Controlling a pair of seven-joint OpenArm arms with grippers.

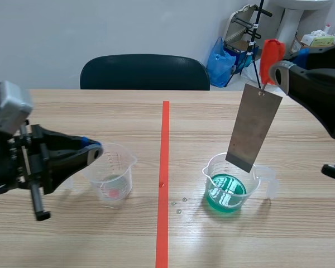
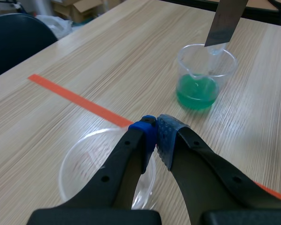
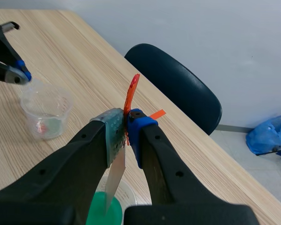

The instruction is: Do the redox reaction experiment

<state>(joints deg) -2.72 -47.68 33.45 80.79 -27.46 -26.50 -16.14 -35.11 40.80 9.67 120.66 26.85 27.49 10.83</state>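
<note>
The right fingers (image 3: 110, 136) are clamped on an orange-red clip (image 1: 271, 56). From it hangs a flat grey metal strip (image 1: 254, 125), its lower edge at the rim of the clear beaker of green liquid (image 1: 230, 190), right of centre on the desk (image 1: 72, 240). Dipping looks still to come. The left fingers (image 2: 171, 136) are closed on nothing, above the near-empty clear plastic cup (image 1: 114, 178), left.

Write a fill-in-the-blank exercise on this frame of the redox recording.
1. The plate hangs above the beaker holding ___ liquid.
2. The ___ arm's fingers pinch the red tag carrying the plate.
3. The tape line runs ___ that beaker and the other beaker.
Missing words: green; right; between.
</note>
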